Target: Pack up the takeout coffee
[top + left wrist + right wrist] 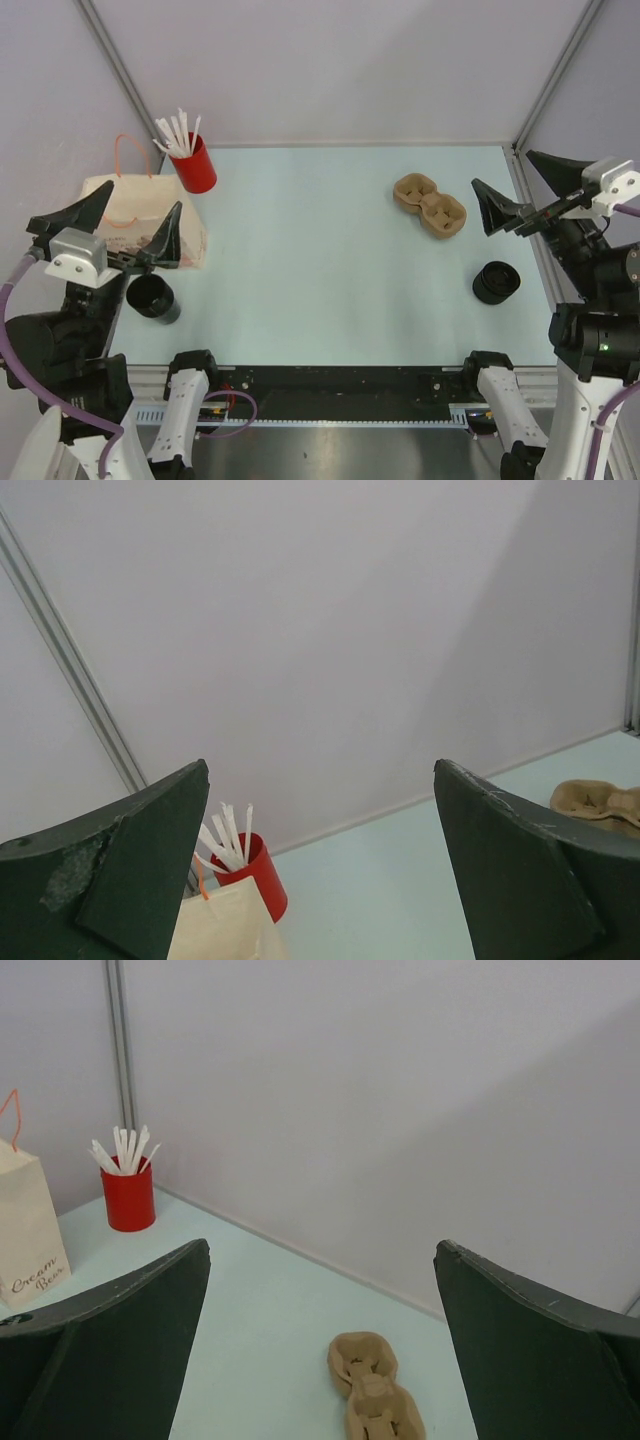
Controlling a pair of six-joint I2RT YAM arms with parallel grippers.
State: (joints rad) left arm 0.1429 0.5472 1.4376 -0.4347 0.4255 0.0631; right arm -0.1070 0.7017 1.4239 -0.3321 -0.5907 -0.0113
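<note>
- The takeout coffee [153, 297] stands lower left on the tabletop [320, 260], just below the paper bag [135, 210]; it is possibly lidless.
- Left hand [143, 197], fingers apart, hangs above it in frame: descend vertically, grip below the rim, keep it upright.
- Right hand [502, 168], at the right edge, is likewise spread.
- The red straw cup [195, 165] beyond the bag could snag.

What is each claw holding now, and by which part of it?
Nothing is held. The left claw and the right claw are both open and empty. The takeout coffee stands alone on the table, near the paper bag.
</note>
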